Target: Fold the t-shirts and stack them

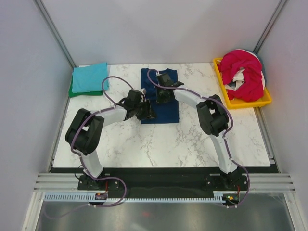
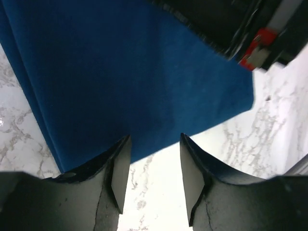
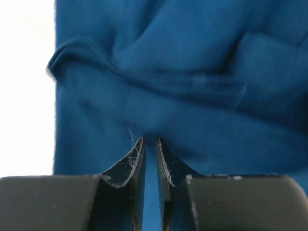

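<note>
Marble table (image 1: 159, 139), one navy t-shirt (image 1: 166, 114) (folded)

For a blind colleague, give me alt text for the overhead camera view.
Two robot arms reach over a folded navy t-shirt on the marble table, the left gripper at its near-left edge, the right gripper above its middle. Far left, a teal t-shirt lies on a green t-shirt; far right, a yellow tray holds a crumpled magenta-red t-shirt and white cloth.
</note>
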Controlling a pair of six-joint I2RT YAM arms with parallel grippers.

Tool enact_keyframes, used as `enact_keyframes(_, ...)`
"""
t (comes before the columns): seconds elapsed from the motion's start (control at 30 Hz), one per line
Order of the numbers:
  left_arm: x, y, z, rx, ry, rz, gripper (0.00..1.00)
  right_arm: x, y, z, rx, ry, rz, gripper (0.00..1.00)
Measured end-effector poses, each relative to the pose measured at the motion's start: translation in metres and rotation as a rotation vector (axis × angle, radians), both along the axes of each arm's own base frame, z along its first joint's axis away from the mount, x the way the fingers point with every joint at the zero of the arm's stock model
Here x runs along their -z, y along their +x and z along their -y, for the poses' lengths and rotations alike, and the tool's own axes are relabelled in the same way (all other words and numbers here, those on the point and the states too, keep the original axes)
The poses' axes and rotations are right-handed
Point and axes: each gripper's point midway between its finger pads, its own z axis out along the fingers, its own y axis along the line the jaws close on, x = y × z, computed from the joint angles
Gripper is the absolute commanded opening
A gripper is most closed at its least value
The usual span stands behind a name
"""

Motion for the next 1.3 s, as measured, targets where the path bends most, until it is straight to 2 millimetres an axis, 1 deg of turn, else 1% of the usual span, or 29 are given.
enact_keyframes(0.1,0.021,-0.003,-0.002,-0.003,0.023,-0.038,0.50,0.010,0.011,0.000,0.007,-0.033,0.003,0.21)
enact_keyframes(0.13,0.027,-0.005,-0.003,-0.004,0.025,-0.045,0.49,0.008,0.014,0.000,0.007,-0.038,0.007,0.20)
enact_keyframes(0.27,0.028,-0.003,-0.002,-0.005,0.010,-0.021,0.48,0.002,0.033,0.000,0.012,-0.056,0.047,0.21)
enact_keyframes(0.4,0.029,-0.003,-0.002,-0.006,-0.011,0.011,0.46,0.000,0.055,0.005,0.027,-0.077,0.077,0.23)
enact_keyframes(0.5,0.029,-0.003,-0.001,-0.004,-0.024,0.031,0.45,-0.002,0.077,0.005,0.035,-0.083,0.114,0.27)
enact_keyframes(0.53,0.029,-0.003,-0.001,-0.003,-0.027,0.037,0.45,-0.003,0.086,0.005,0.038,-0.085,0.128,0.30)
enact_keyframes(0.63,0.028,-0.003,0.000,-0.002,-0.034,0.047,0.46,-0.021,0.124,0.002,0.064,-0.061,0.242,0.37)
enact_keyframes(0.7,0.028,-0.003,0.000,-0.001,-0.035,0.050,0.49,-0.036,0.142,0.009,0.091,-0.039,0.304,0.41)
enact_keyframes(0.73,0.027,-0.004,0.001,0.002,-0.034,0.052,0.57,-0.043,0.147,0.013,0.101,-0.033,0.327,0.48)
enact_keyframes(0.77,0.025,-0.004,0.002,0.006,-0.032,0.056,0.61,-0.056,0.150,0.019,0.112,-0.022,0.357,0.53)
enact_keyframes(0.8,0.022,-0.006,0.003,0.010,-0.030,0.060,0.66,-0.065,0.150,0.025,0.120,-0.021,0.368,0.59)
enact_keyframes(0.83,0.020,-0.010,0.003,0.014,-0.022,0.059,0.73,-0.077,0.148,0.033,0.130,-0.015,0.388,0.68)
enact_keyframes(0.87,0.016,-0.015,0.002,0.016,-0.011,0.056,0.76,-0.093,0.143,0.041,0.141,-0.011,0.402,0.72)
enact_keyframes(0.93,0.009,-0.026,-0.003,0.014,0.013,0.039,0.82,-0.126,0.125,0.057,0.156,-0.006,0.432,0.80)
enact_keyframes(0.97,0.004,-0.029,-0.006,0.011,0.020,0.040,0.83,-0.142,0.118,0.061,0.159,0.000,0.448,0.81)
enact_keyframes(1.0,-0.003,-0.032,-0.009,0.004,0.028,0.043,0.84,-0.162,0.107,0.065,0.166,0.021,0.476,0.82)
enact_keyframes(1.03,-0.012,-0.034,-0.012,-0.004,0.032,0.054,0.86,-0.179,0.093,0.070,0.172,0.034,0.488,0.83)
enact_keyframes(1.07,-0.021,-0.035,-0.016,-0.015,0.036,0.067,0.86,-0.195,0.079,0.075,0.178,0.056,0.500,0.81)
enact_keyframes(1.1,-0.030,-0.035,-0.020,-0.030,0.040,0.083,0.85,-0.206,0.063,0.080,0.180,0.079,0.509,0.78)
enact_keyframes(1.13,-0.038,-0.035,-0.025,-0.046,0.046,0.097,0.84,-0.211,0.045,0.084,0.179,0.102,0.503,0.77)
enact_keyframes(1.17,-0.046,-0.035,-0.030,-0.062,0.049,0.113,0.84,-0.210,0.026,0.088,0.180,0.121,0.484,0.76)
enact_keyframes(1.2,-0.052,-0.033,-0.035,-0.080,0.051,0.128,0.84,-0.206,0.013,0.090,0.180,0.145,0.470,0.75)
enact_keyframes(1.23,-0.058,-0.032,-0.042,-0.104,0.055,0.143,0.82,-0.193,-0.004,0.094,0.183,0.155,0.432,0.75)
enact_keyframes(1.27,-0.062,-0.030,-0.051,-0.132,0.057,0.157,0.82,-0.175,-0.021,0.097,0.188,0.160,0.385,0.75)
enact_keyframes(1.3,-0.062,-0.028,-0.061,-0.160,0.063,0.162,0.81,-0.152,-0.036,0.101,0.195,0.159,0.331,0.75)
